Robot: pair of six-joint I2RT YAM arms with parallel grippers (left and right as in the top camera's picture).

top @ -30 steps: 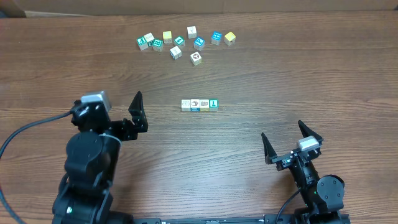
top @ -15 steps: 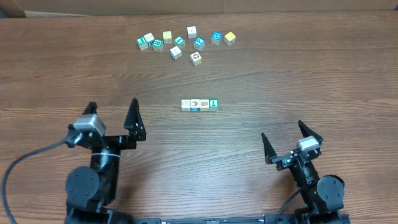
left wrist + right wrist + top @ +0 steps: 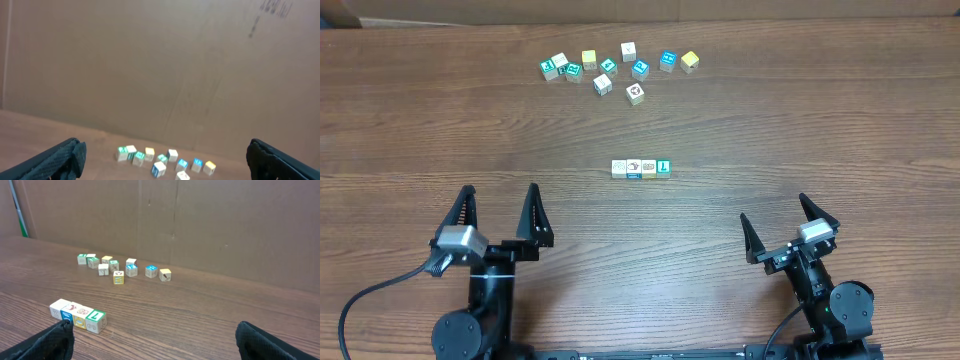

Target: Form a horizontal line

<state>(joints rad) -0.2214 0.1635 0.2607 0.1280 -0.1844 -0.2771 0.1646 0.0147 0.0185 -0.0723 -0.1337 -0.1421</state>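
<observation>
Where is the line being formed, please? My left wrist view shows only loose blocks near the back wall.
Observer: A row of four blocks sits mid-table, touching side by side, well in front of the loose cluster.
Operator: Thank you. Is the right arm carrying a block?
Observer: No. On the right arm the jaws stand open with nothing between them.
Operator: Which block ends the row on the right?
Observer: A green-edged block, marked with a dark symbol on top.
</observation>
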